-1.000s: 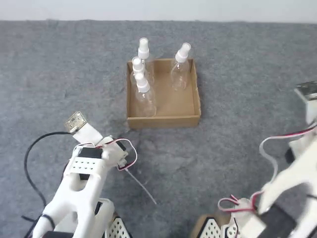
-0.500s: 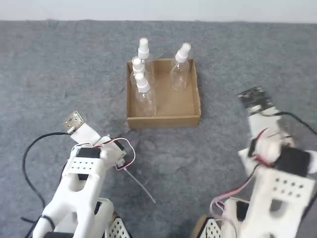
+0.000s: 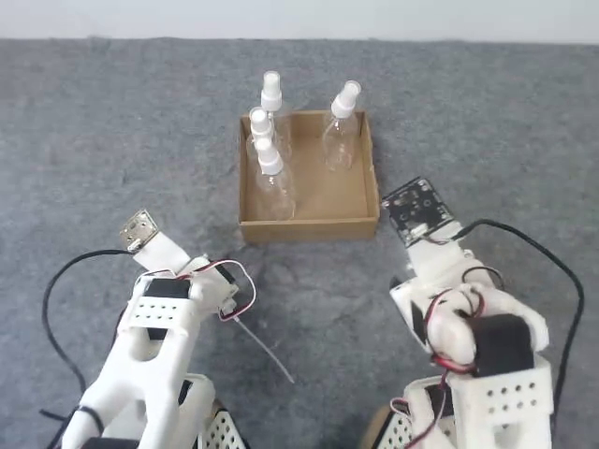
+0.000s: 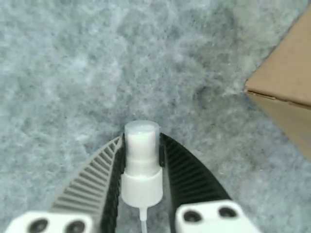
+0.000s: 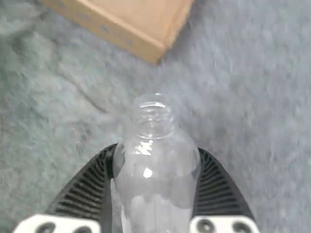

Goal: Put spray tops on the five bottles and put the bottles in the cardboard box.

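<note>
The last capping seems in hand: the right gripper (image 5: 155,151) clasps an uncapped bottle (image 5: 154,121); the left gripper (image 4: 141,139) pinches a spray top (image 4: 142,167); aligning tube with neck likely follows.

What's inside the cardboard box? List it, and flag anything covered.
Four bottles with spray tops stand in the cardboard box: three crowded at one side, one in the far opposite corner. The three overlap, hiding their bases and the floor between them.

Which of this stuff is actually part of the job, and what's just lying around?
Part of the job: cardboard box, four capped bottles in it, spray top in the left gripper, uncapped bottle in the right gripper.
Just there: grey carpet, black cable by the left arm.
</note>
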Robot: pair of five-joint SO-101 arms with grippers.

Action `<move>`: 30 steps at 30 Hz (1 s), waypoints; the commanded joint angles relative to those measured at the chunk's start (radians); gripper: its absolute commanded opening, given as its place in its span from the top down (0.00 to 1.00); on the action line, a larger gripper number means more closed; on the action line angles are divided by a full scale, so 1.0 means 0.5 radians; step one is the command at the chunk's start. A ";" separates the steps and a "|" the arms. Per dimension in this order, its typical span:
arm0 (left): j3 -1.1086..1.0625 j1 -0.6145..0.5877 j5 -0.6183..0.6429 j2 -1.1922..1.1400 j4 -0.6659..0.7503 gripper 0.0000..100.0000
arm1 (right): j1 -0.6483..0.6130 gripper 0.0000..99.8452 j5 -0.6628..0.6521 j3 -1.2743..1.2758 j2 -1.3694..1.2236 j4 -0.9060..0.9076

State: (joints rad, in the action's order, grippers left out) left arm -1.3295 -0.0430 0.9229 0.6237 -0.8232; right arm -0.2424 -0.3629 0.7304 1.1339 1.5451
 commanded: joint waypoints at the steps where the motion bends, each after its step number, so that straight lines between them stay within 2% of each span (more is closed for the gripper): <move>1: 0.112 -0.006 -0.025 0.061 0.015 0.99 | -0.143 0.93 0.040 0.037 0.130 -0.176; 13: 0.109 -0.006 -0.028 0.061 0.015 0.99 | -0.446 0.93 0.077 0.559 0.428 -0.686; 22: 0.112 -0.006 -0.028 0.061 0.015 0.99 | -0.720 0.93 0.077 0.859 0.772 -0.790; 26: 0.115 -0.006 -0.028 0.061 0.009 0.99 | -0.735 0.93 0.077 0.945 0.953 -0.790; 30: 0.167 -0.074 -0.028 0.104 -0.114 0.99 | -0.735 0.93 0.077 1.025 1.115 -0.793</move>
State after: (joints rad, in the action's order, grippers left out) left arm -1.3249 -0.0537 0.9229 0.6237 -0.8278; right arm -0.5969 -0.3337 1.2321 1.6111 1.1753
